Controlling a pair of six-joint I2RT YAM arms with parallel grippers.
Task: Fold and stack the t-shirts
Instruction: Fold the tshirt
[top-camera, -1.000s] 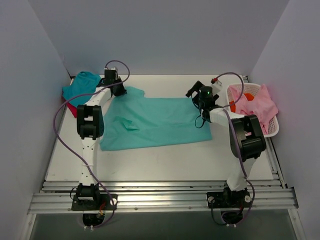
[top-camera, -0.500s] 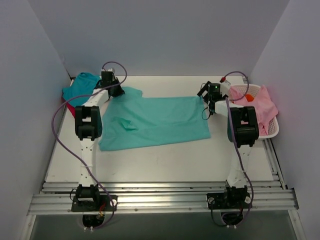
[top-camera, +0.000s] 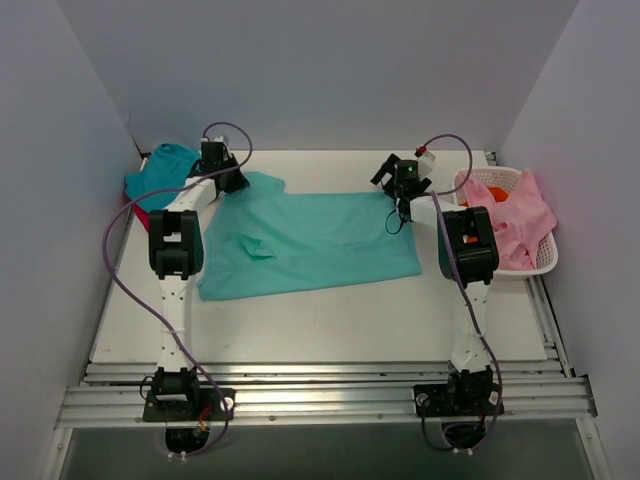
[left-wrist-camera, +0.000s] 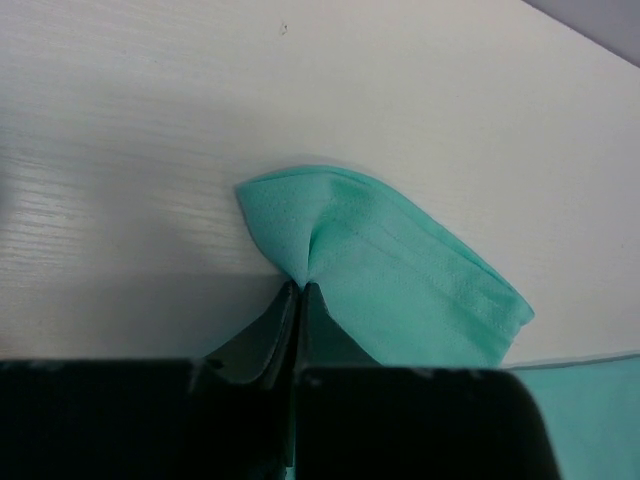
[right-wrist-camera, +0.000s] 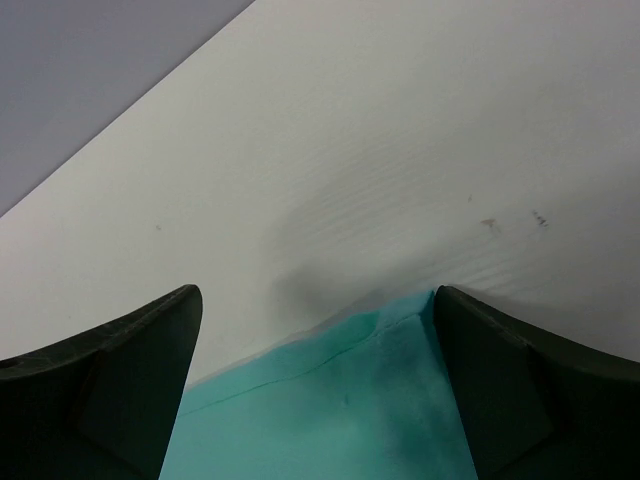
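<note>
A large mint-green t-shirt (top-camera: 305, 245) lies spread on the white table (top-camera: 330, 320). My left gripper (top-camera: 228, 183) is shut on its far left sleeve (left-wrist-camera: 390, 270), at the back of the table. My right gripper (top-camera: 398, 192) is open over the shirt's far right corner (right-wrist-camera: 400, 330), its fingers (right-wrist-camera: 120, 370) standing either side of it. A darker teal shirt (top-camera: 160, 172) lies bunched at the back left, with a bit of magenta-red cloth (top-camera: 143, 215) under it.
A white lattice basket (top-camera: 535, 255) at the right edge holds pink cloth (top-camera: 515, 215) and something orange. Grey walls close in the back and both sides. Metal rails run along the near edge.
My right gripper has swung from over the shirt's right edge towards the basket and then back to the shirt's far right corner. My left gripper has stayed on the sleeve.
</note>
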